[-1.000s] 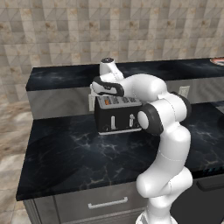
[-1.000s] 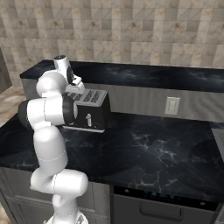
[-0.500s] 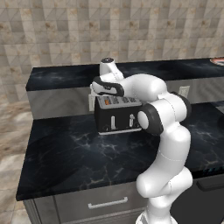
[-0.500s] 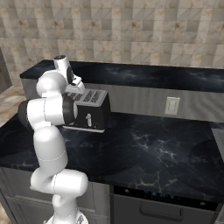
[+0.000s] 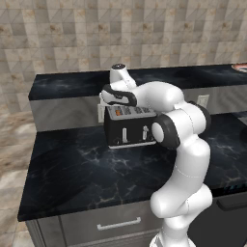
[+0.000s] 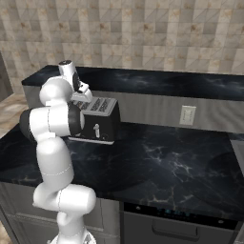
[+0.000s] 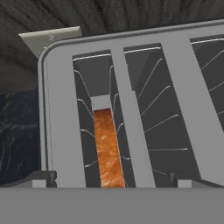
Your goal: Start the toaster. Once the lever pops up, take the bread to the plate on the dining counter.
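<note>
The black toaster (image 5: 130, 129) with its silver slotted top (image 7: 144, 109) stands on the lower counter against the grey panel of the dining counter (image 5: 67, 84). The bread (image 7: 106, 151) sits deep in one slot, and I see just its orange-brown top edge. My gripper (image 7: 114, 180) hovers close above that slot, open, with one fingertip on either side of it and nothing between them. From the base views the gripper (image 5: 109, 102) (image 6: 86, 93) points down over the toaster's (image 6: 97, 121) end. A reddish plate (image 5: 240, 67) rim peeks in at the far right of the dining counter (image 6: 167, 81).
The toaster stands on a lower black marbled counter (image 5: 82, 164) with a handled drawer (image 5: 118, 224) below. Wall outlets (image 6: 187, 115) (image 5: 203, 100) sit on the grey panel, and another one (image 7: 49, 37) is behind the toaster. A dark appliance front (image 6: 176, 221) lies under the counter at right.
</note>
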{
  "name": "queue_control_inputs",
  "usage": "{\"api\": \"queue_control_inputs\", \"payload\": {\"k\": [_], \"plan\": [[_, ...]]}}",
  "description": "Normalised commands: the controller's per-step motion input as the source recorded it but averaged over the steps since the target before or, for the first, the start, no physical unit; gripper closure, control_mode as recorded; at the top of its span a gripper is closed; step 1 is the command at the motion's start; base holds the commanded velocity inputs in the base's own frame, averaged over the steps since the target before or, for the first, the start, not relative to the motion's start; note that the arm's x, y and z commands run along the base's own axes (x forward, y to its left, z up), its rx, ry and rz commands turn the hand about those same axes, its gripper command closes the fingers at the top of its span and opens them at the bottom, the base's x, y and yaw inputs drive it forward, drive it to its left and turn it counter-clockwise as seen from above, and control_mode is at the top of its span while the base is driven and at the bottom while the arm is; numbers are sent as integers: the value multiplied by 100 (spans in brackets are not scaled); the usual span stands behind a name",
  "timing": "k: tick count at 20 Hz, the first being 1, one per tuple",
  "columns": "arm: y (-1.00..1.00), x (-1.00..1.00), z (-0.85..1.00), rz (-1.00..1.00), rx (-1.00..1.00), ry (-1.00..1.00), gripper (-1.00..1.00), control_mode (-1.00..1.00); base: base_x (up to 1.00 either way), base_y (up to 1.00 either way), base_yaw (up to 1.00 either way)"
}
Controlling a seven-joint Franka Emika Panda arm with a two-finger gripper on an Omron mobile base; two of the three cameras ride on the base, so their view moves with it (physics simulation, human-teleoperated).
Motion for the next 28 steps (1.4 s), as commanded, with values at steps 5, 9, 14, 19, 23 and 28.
{"api": "queue_control_inputs", "payload": {"k": [5,9,14,19,23,28], "plan": [[0,0,0,0,0,0,-100,-100,0,0,0],[0,0,0,0,0,0,-100,-100,0,0,0],[0,0,0,0,0,0,-100,-100,0,0,0],[0,0,0,0,0,0,-100,-100,0,0,0],[0,0,0,0,0,0,-100,-100,0,0,0],[0,0,0,0,0,0,-100,-100,0,0,0]]}}
